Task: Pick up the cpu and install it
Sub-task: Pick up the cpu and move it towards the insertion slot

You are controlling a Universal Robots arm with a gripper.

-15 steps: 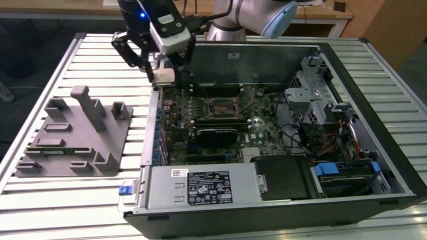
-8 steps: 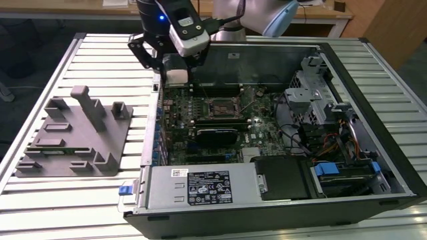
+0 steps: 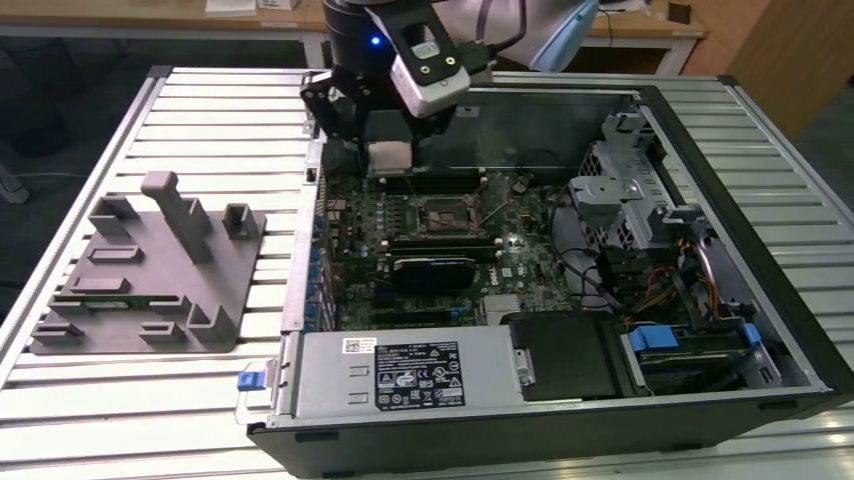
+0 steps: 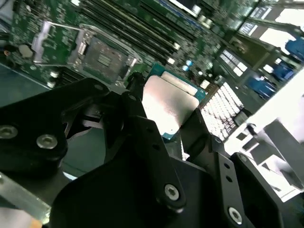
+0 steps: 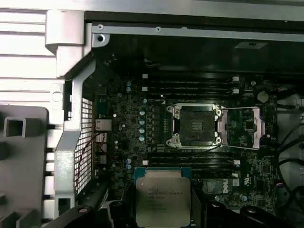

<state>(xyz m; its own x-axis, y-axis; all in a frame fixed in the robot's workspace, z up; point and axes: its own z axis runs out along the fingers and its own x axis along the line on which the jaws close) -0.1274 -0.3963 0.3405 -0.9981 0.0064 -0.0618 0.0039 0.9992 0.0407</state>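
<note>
The cpu [image 3: 390,157], a flat square chip with a silvery top and a thin green rim, hangs in the air over the far edge of the motherboard [image 3: 400,235]. My gripper [image 3: 388,150] is shut on it, and its black fingers [image 4: 137,111] press two opposite edges of the cpu [image 4: 168,107]. In the first wrist view the cpu [image 5: 163,197] is apart from the open, empty socket [image 5: 195,124]. The socket's metal load plate [image 5: 247,126] is folded back. In the exterior view the socket [image 3: 441,215] lies nearer the camera than the gripper.
The motherboard lies inside an open black computer case [image 3: 694,130], with drive cages and cables [image 3: 641,230] toward the exterior view's right and a power supply [image 3: 400,375] in front. A grey plastic fixture tray [image 3: 147,270] stands on the slatted table at the exterior view's left.
</note>
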